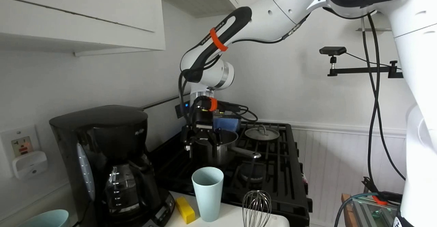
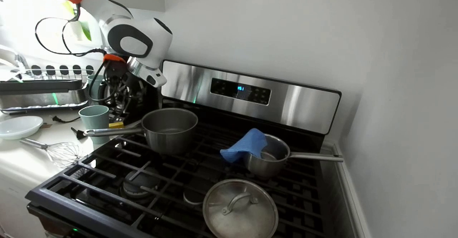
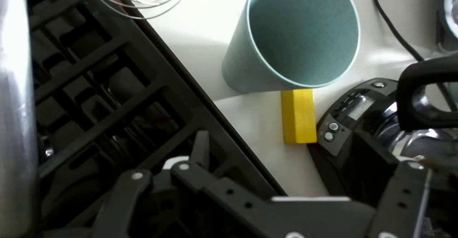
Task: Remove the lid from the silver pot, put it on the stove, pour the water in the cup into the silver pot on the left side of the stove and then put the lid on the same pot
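Observation:
The silver pot (image 2: 168,137) stands lidless on the left of the black stove (image 2: 193,84), with its handle over the stove's edge; it also shows in an exterior view (image 1: 223,153). The round metal lid (image 2: 240,209) lies handle-up on the grates, also in an exterior view (image 1: 262,133). The pale mint cup (image 1: 208,196) stands upright on the counter beside the stove; the wrist view looks into the cup (image 3: 293,37), where I cannot make out water. My gripper (image 1: 203,148) is open and empty near the pot's side; its fingers (image 3: 286,148) straddle the counter gap, apart from the cup.
A black coffee maker (image 1: 102,128) stands beside the stove. A yellow block (image 3: 300,116) lies between it and the cup. A whisk (image 1: 256,208) lies on the counter. A smaller pan (image 2: 266,164) with a blue cloth (image 2: 247,146) sits at the stove's back right.

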